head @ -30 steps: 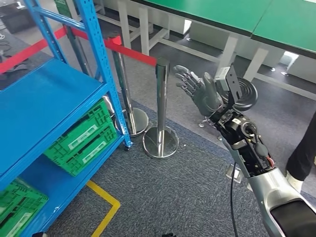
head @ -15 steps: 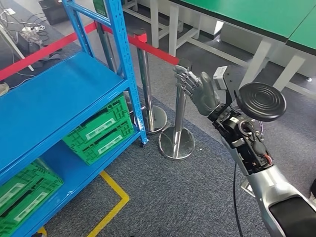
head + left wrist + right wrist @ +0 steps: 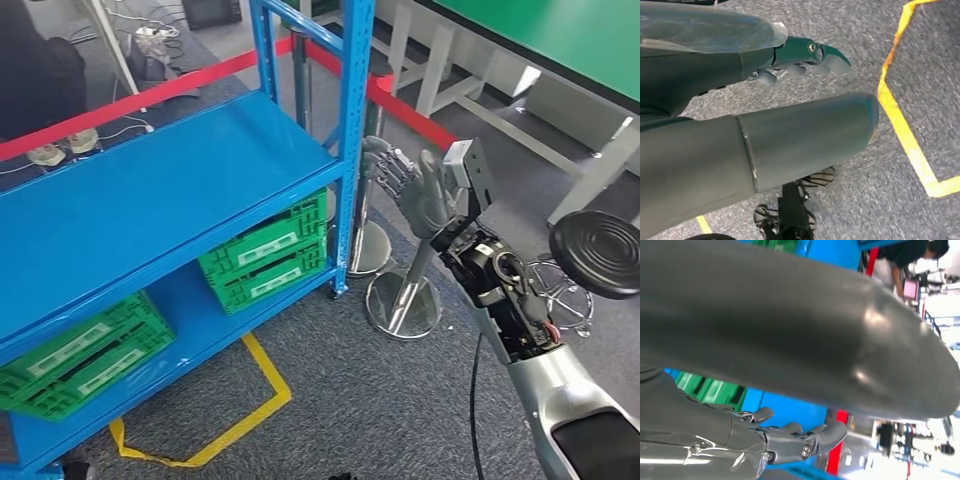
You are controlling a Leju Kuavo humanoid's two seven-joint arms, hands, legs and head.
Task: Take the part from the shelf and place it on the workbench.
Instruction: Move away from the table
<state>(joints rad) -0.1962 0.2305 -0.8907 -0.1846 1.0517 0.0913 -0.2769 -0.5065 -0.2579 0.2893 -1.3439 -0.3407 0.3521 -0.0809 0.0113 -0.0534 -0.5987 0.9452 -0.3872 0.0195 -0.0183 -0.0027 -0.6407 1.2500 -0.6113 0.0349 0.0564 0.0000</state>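
A blue metal shelf (image 3: 166,190) takes up the left half of the head view; its middle board is bare. Two stacks of green crates (image 3: 264,255) (image 3: 75,355) lie on the lower board. I cannot make out a part on the shelf. My right hand (image 3: 411,185) is raised beside the shelf's front post, fingers spread, holding nothing; in the right wrist view its thumb (image 3: 791,355) and fingers (image 3: 798,442) stretch toward the blue shelf. My left hand (image 3: 753,145) hangs over the grey carpet with its fingers (image 3: 806,52) extended and nothing in it. The green workbench (image 3: 573,40) is at the far right.
Chrome stanchions (image 3: 404,300) with a red belt (image 3: 407,110) stand just right of the shelf post. A black round stool (image 3: 596,250) is on the right. Yellow floor tape (image 3: 226,430) marks the carpet before the shelf. A person in dark clothes (image 3: 38,80) is behind the shelf.
The camera has swung left, so the whole scene has slid right and the shelf now sits in front of me. My right hand keeps the same raised, spread pose.
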